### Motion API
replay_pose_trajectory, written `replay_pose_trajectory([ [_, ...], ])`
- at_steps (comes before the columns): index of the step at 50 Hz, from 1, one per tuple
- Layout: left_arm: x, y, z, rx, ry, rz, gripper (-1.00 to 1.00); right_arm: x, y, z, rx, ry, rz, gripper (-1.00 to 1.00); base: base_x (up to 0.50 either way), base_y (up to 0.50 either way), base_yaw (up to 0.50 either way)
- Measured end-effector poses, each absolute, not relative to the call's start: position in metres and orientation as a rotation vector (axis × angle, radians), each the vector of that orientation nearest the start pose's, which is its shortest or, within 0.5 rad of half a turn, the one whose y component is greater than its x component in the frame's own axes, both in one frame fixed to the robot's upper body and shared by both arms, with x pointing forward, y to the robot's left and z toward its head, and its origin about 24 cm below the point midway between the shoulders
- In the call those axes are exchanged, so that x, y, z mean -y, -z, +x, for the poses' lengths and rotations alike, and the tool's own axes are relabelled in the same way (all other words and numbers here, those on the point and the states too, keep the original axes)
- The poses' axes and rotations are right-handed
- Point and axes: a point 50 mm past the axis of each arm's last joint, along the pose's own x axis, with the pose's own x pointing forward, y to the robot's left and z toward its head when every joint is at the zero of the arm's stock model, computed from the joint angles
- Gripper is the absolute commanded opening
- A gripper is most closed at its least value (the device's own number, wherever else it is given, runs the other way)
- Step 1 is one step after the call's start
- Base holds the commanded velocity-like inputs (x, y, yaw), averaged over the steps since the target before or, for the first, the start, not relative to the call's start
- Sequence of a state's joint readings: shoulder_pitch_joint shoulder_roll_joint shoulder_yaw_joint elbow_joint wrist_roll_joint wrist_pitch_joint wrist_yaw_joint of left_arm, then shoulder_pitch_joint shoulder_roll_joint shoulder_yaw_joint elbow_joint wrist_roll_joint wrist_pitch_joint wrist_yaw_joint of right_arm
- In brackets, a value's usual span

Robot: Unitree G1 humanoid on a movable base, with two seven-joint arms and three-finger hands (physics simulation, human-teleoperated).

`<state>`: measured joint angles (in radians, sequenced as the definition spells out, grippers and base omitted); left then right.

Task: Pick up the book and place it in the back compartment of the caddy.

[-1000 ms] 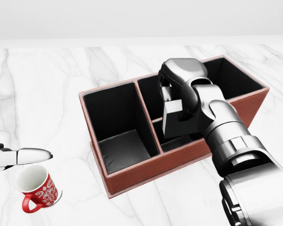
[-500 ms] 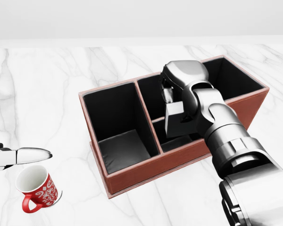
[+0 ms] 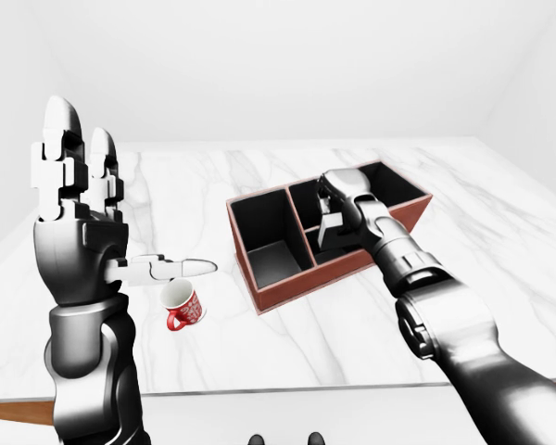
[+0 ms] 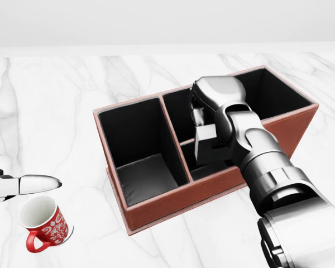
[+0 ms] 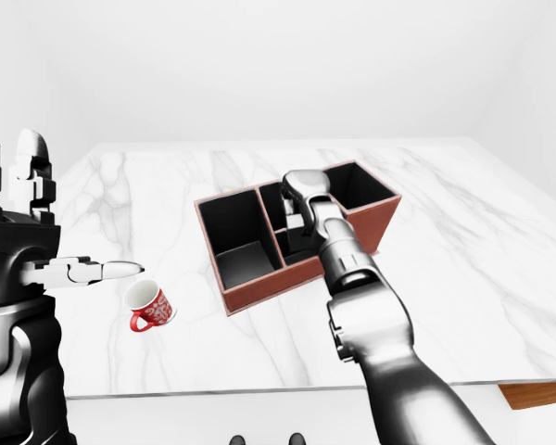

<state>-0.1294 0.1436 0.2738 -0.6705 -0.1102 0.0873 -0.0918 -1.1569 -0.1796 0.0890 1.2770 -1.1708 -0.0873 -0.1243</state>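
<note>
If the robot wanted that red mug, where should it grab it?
Probably by the handle, or across the rim. The red mug stands upright with its open mouth up and its handle toward the head view's bottom, so the open left hand just above it could come down from there.

A white marble table (image 3: 500,278) with grey veins carried two things. A reddish-brown caddy (image 4: 212,188) with black compartments stood on it, turned at an angle. A red mug (image 4: 43,224) with white pattern stood apart from the caddy, at its left in the head view.
</note>
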Motion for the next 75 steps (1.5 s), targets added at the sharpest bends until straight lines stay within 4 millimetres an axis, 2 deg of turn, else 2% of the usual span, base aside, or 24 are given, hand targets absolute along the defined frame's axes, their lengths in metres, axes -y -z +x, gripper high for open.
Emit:
replay_pose_trajectory([
  [45,-0.1997,-0.2171,0.2147,0.727,-0.069,0.129,1.0,0.1179,-0.1415,0.4186,0.116,-0.123,-1.434,-1.0,0.0,0.0,0.0],
  [46,-0.1997,-0.2172,0.2147,0.727,-0.069,0.129,1.0,0.118,-0.1413,0.4185,0.116,-0.123,-1.434,-0.88,0.0,0.0,0.0],
  [47,-0.1997,-0.2172,0.2147,0.727,-0.069,0.129,1.0,0.1181,-0.1415,0.4185,0.118,-0.12,-1.434,-0.43,0.0,0.0,0.0],
  [48,-0.1997,-0.2173,0.2146,0.728,-0.069,0.129,1.0,0.1181,-0.1418,0.4186,0.121,-0.117,-1.435,1.0,0.0,0.0,0.0],
  [75,-0.2002,-0.2173,0.2152,0.727,-0.072,0.128,1.0,0.1192,-0.1447,0.4187,0.145,-0.092,-1.435,1.0,0.0,0.0,0.0],
])
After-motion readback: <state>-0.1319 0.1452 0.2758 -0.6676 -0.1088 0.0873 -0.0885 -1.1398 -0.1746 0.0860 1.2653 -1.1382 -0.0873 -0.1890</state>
